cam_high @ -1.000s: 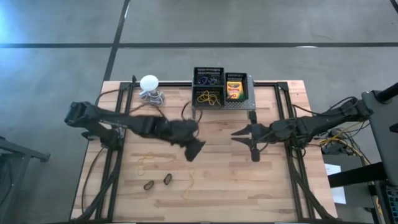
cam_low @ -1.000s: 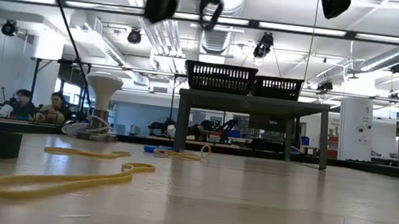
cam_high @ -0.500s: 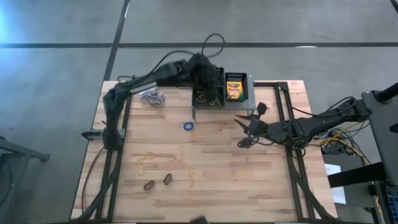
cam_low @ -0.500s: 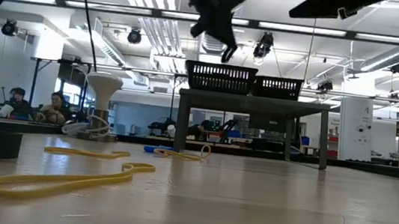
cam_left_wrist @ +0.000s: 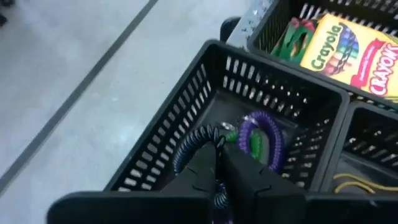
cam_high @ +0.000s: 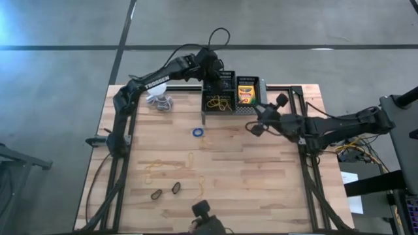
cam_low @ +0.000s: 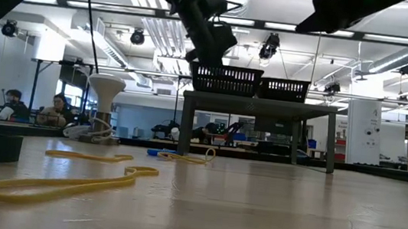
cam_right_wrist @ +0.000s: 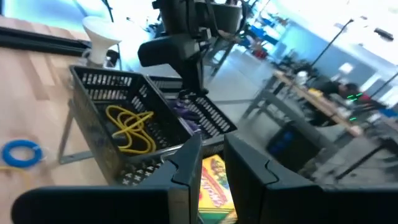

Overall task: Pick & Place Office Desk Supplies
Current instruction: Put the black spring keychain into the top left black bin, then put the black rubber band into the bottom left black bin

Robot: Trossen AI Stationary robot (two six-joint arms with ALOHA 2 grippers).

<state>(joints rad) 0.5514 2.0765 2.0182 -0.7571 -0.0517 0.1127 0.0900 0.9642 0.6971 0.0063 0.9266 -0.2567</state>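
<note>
Gripping a coiled black band [cam_left_wrist: 189, 147], left end effector [cam_left_wrist: 219, 163] overhangs black wire-mesh bin [cam_left_wrist: 186, 121].

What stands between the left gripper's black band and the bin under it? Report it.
Nothing visible. The left gripper holds the black coiled band right over the open black mesh bin, whose floor holds only purple and green bands.

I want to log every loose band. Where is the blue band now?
In the high view the blue band lies flat on the table, mid-table just in front of the stand with the bins, left of the right gripper.
</note>
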